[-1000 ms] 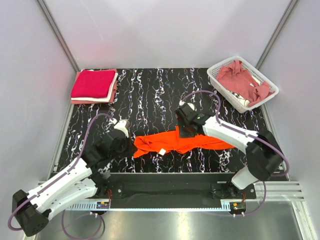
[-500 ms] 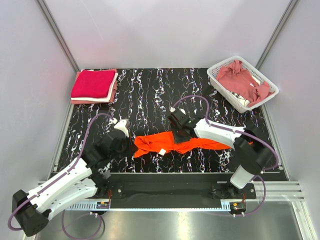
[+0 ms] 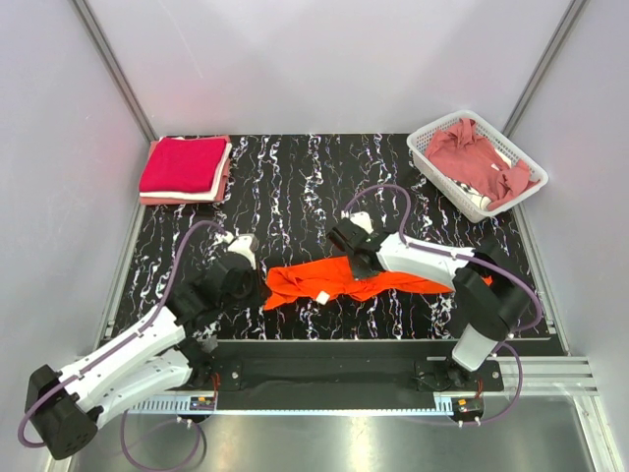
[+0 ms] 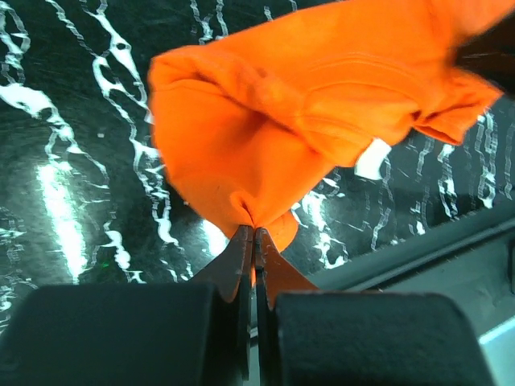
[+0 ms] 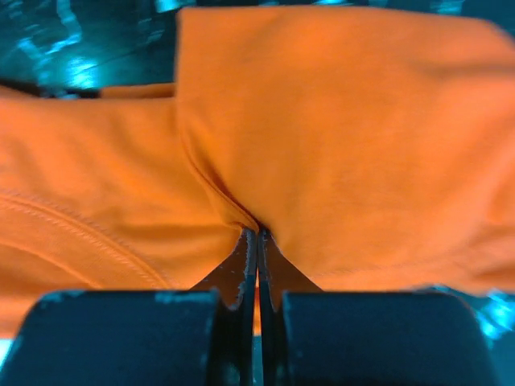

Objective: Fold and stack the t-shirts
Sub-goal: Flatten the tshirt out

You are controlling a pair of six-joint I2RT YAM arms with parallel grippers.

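Far left on the table [image 3: 295,177], same folded stack of t-shirts [image 3: 185,165]. Near centre, still pinching the left end of the orange t-shirt [image 3: 329,280] with the left jaws. Shifted leftward since a second ago, right jaws, spread then, now clamped on its middle fold. Far right, dusty-rose shirts [image 3: 472,152] unmoved in the white basket [image 3: 442,183].

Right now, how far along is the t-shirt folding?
Done: a folded stack, crimson on top, sits at the far-left corner. In hand: the orange t-shirt lies bunched, the left claw and the right claw each shut on it. Left: folding it, plus the crumpled rose cloth in the white basket.
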